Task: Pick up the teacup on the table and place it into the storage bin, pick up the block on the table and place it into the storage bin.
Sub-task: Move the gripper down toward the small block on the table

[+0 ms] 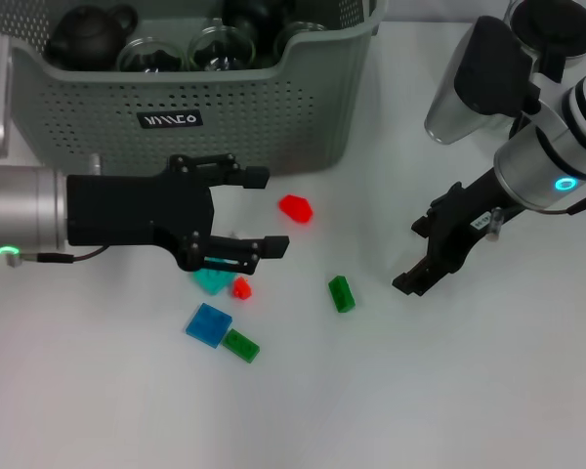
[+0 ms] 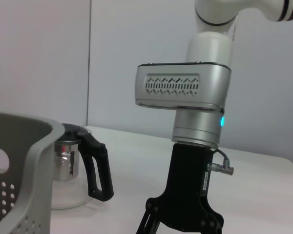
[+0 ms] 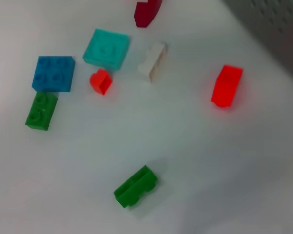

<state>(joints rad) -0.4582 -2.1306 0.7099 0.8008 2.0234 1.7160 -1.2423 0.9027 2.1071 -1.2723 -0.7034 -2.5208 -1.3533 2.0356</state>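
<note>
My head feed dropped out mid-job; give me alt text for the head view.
The open left gripper hovers over scattered blocks before the storage bin, which already holds teaware. The right gripper hangs right of them, empty.

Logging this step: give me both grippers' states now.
Left gripper: open, empty, above the blocks beside the storage bin.
Right gripper: open; nothing visibly held.

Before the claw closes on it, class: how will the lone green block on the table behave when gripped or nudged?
The green block looks like rigid moulded plastic, so probably stiff and light. Its flat faces suggest sliding on the smooth white table, not rolling. Being small and glossy, it may slip from an off-centre pinch.
</note>
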